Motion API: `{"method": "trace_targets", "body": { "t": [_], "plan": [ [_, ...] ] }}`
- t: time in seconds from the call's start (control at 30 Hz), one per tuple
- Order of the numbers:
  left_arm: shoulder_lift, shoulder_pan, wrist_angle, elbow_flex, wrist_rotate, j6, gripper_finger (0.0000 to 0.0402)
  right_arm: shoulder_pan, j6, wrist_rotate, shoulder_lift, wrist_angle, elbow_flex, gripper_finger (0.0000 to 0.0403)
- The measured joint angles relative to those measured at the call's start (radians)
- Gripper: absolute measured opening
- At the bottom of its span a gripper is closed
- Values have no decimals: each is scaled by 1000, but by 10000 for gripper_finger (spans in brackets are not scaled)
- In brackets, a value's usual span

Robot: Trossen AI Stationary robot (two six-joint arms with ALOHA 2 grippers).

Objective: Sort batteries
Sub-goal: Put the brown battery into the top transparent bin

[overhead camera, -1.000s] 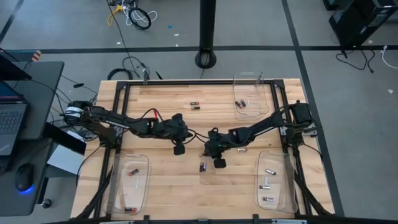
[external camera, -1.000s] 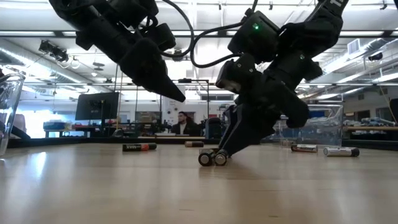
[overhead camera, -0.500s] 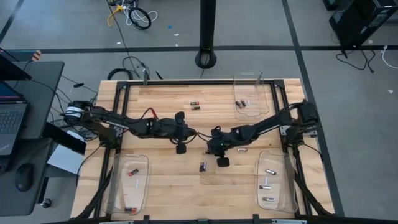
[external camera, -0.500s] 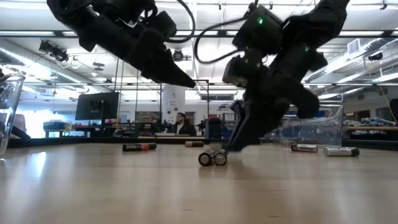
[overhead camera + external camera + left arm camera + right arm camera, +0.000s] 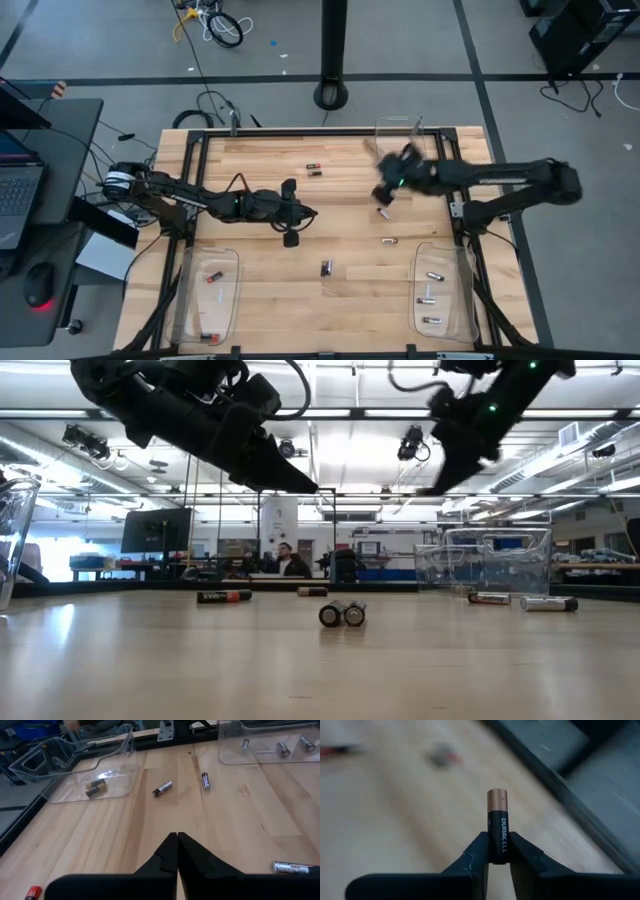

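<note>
My right gripper [image 5: 383,190] hangs above the table's far right part, beside the far right clear tray [image 5: 408,140]. It is shut on a black battery with a copper end [image 5: 497,827]. My left gripper [image 5: 312,212] hovers shut and empty above the table's middle, and the left wrist view shows its fingertips [image 5: 177,840] closed together. Loose batteries lie flat on the wood: a pair [image 5: 326,268] near the middle, two more [image 5: 383,212] [image 5: 390,241] to its right, and two [image 5: 314,170] near the far edge. My right gripper pinches the battery's black body [image 5: 498,851] between its two fingers, at the end away from the copper cap. The battery runs along the fingers and sticks out past their tips, copper end [image 5: 497,800] foremost. It is lifted clear of the table.
Three clear trays sit at the table's corners: the far right one holds dark batteries [image 5: 93,787], the near right one [image 5: 443,295] silvery ones, the near left one [image 5: 210,290] red-banded ones. Black frame rails [image 5: 300,134] border the table. Bare wood [image 5: 270,160] lies between the trays.
My right gripper has risen from the table beside the middle pair of batteries and swung fast toward the far right tray, rolling as it went. The pair has stayed where it lay. My left gripper has stayed in place and tipped its fingers up, closer to level.
</note>
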Motion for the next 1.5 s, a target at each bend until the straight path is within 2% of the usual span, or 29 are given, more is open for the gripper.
{"method": "trace_targets", "body": {
  "t": [0.13, 0.27, 0.43, 0.63, 1.13, 1.5],
  "plan": [
    [0, 0, 0, 0, 0, 21, 13, -212, 44, -31, -36, -92, 0, 60],
    [0, 0, 0, 0, 0, 22, 13, -396, -6, -136, 22, -91, 0, 60],
    [0, -4, 7, 0, 0, -6, 13, -517, -27, -229, 124, -76, 0, 60],
    [0, -5, 18, 0, 0, -4, 13, -576, -19, -312, 227, -54, 0, 60],
    [0, -7, 17, 0, -1, -5, 13, -613, 2, -311, 425, 25, 0, 75],
    [0, -7, 17, 0, -1, -9, 13, -614, -1, -300, 408, 21, 2, 88]
  ]
}}
